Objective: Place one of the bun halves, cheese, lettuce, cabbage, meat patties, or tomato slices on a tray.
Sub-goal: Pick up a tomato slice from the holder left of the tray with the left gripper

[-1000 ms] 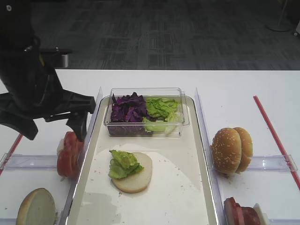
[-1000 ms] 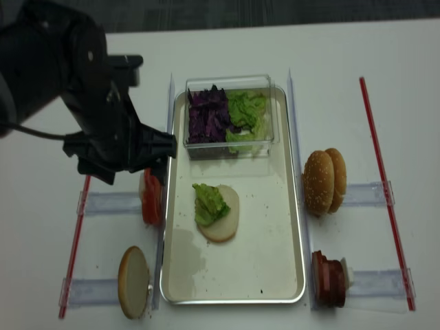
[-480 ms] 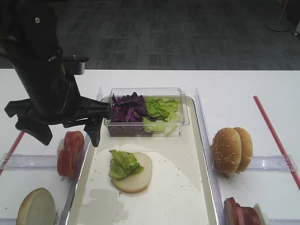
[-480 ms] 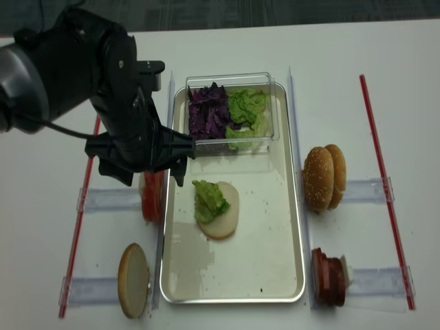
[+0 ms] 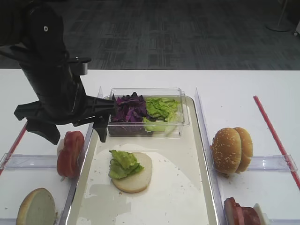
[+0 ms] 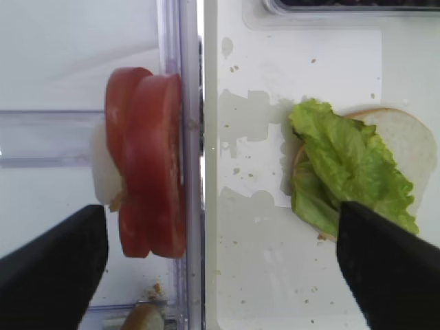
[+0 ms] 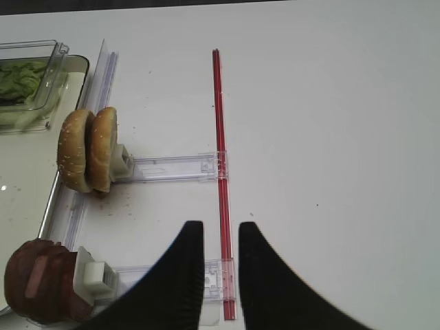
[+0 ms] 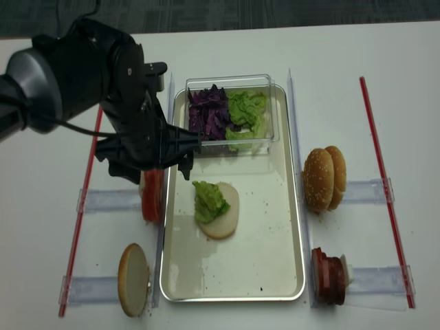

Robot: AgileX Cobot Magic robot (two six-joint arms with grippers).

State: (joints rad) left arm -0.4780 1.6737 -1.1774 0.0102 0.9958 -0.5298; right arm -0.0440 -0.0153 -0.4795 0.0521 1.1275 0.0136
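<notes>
Exterior high: left gripper [image 5: 77,131] spread wide, empty, hanging above tray [image 5: 202,154] left rim, beside tomato slices [image 5: 69,153].

Left wrist: slices upright just outside rim; lettuce [image 6: 344,172] on bun bottom [image 6: 405,141] inside tray.

Right wrist: right gripper [image 7: 216,265] narrow, empty.

Judged: approach stage; next, descend and straddle one slice.

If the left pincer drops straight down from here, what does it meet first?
Probably the tray rim: the open left pincer straddles it, tomato slices toward one finger, lettuce on the bun toward the other. Depth is unclear.
</notes>
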